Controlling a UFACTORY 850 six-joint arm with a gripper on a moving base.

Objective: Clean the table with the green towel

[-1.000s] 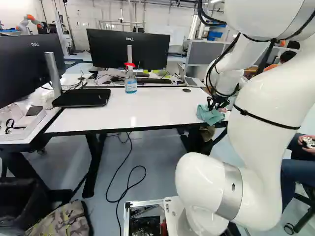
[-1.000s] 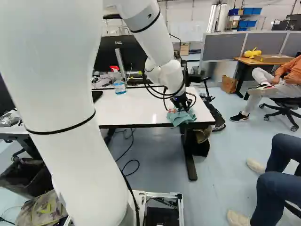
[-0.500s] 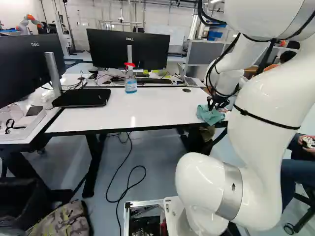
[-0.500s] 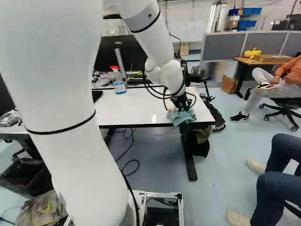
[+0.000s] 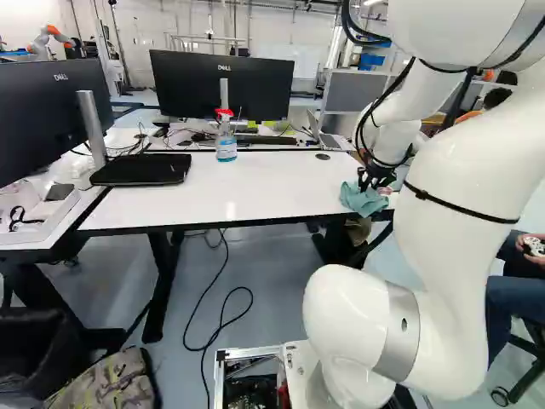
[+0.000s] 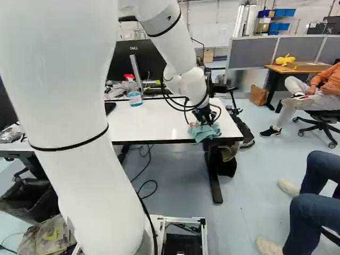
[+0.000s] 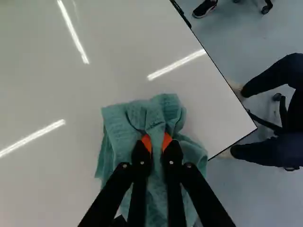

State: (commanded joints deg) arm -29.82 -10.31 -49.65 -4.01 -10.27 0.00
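At the near right corner of the white table (image 5: 281,183), my gripper (image 5: 371,181) (image 6: 205,118) points down onto the green towel (image 5: 364,199) (image 6: 204,132). In the wrist view the gripper (image 7: 156,144) is shut on a bunched fold of the towel (image 7: 163,106), cloth pinched between its orange pads. The towel spreads crumpled around the fingers on the table top and drapes over the near edge. Its underside is hidden.
A spray bottle (image 5: 226,141) with a red head stands at the table's back, near a monitor (image 5: 222,85). A flat black object rests to the left. A seated person's legs (image 6: 311,202) are right of the table. Another robot (image 5: 51,38) stands far back.
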